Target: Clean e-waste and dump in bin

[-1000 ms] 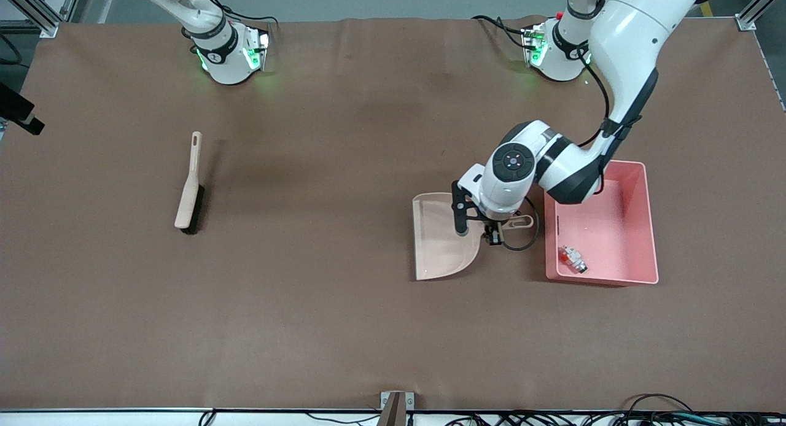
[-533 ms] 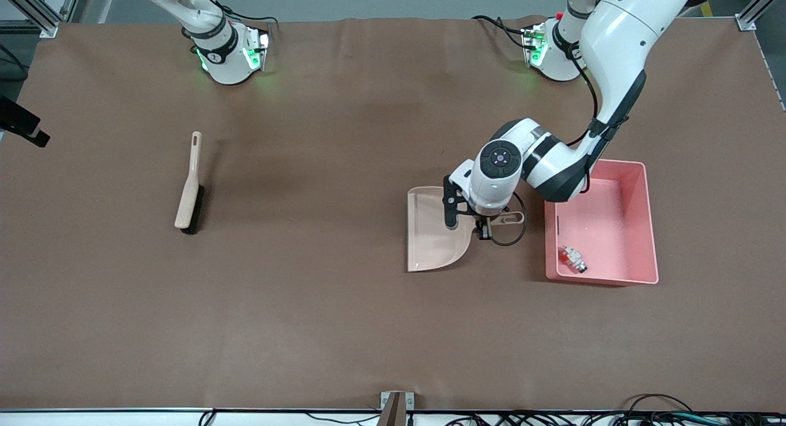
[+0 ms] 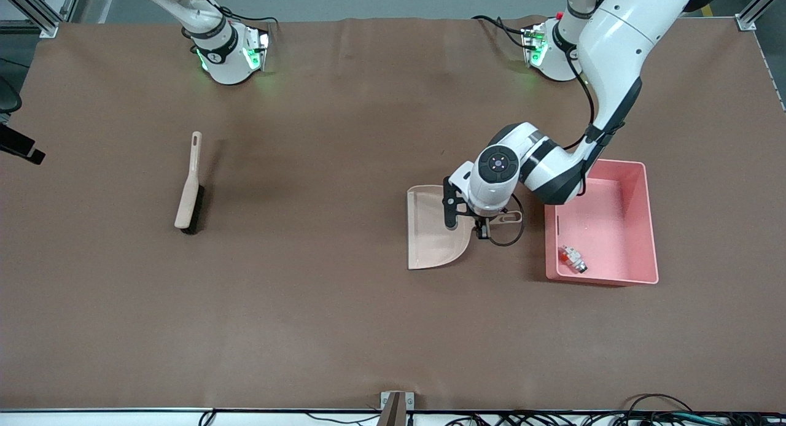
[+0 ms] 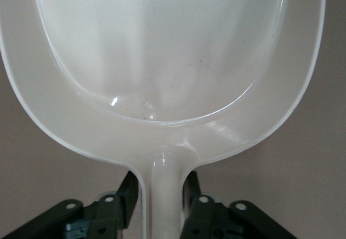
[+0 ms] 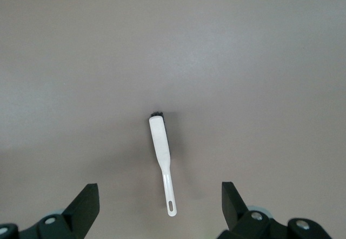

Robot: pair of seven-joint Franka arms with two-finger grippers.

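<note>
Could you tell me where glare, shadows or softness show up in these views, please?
Front view: evenly lit; soft shadows fall on the table beside the brush, and green lights glow at both arm bases. Left wrist view: small bright glints on the dustpan, whose close surface looks soft; the left gripper fingers flank its handle. Right wrist view: faint shadow beside the brush; the right gripper is open above it.

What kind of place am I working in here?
Likely a robotics lab bench: two arm bases bolted onto a brown-covered table, aluminium framing at the corners, cables along the edge. The left gripper holds a dustpan beside a pink bin.
</note>
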